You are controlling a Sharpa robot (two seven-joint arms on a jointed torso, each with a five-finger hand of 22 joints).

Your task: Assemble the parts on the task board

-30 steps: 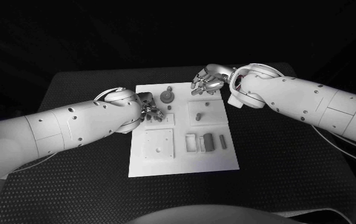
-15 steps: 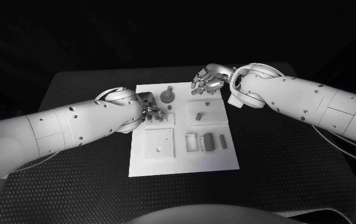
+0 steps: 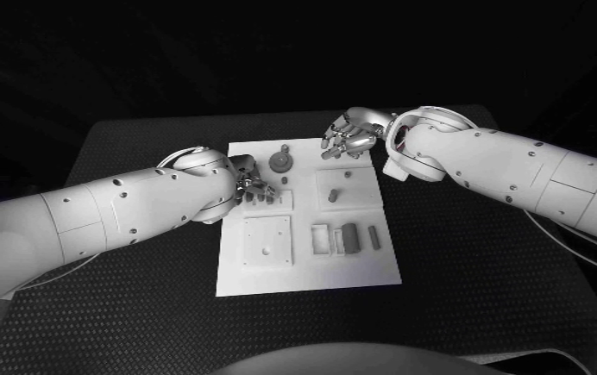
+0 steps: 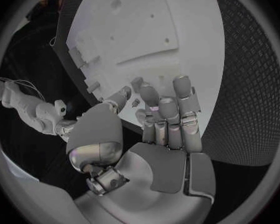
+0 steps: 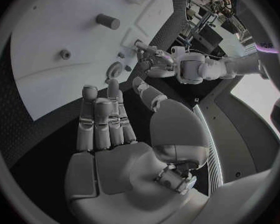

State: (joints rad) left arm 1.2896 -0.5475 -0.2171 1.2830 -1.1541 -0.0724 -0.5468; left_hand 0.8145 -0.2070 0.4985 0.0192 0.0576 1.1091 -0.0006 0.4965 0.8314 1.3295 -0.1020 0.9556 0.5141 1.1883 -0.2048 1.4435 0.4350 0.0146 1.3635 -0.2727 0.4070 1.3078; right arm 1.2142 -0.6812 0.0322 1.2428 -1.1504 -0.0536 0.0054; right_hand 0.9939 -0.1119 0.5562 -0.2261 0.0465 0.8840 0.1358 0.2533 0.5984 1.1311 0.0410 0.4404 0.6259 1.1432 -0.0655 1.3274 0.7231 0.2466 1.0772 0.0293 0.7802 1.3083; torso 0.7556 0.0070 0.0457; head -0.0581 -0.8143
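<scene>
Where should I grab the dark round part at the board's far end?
Probably by its rim, coming straight down from above. The round part lies flat on the board, so only its edge offers opposing faces. The left hand is close beside it; the right hand hangs over the far right corner.

A white task board (image 3: 361, 270) with grey parts (image 3: 349, 236) lies on the black table (image 3: 473, 254) (woven, mesh-like texture).

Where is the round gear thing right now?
In the head view the round gear sits at the far end of the task board, between the left hand and right hand.
</scene>
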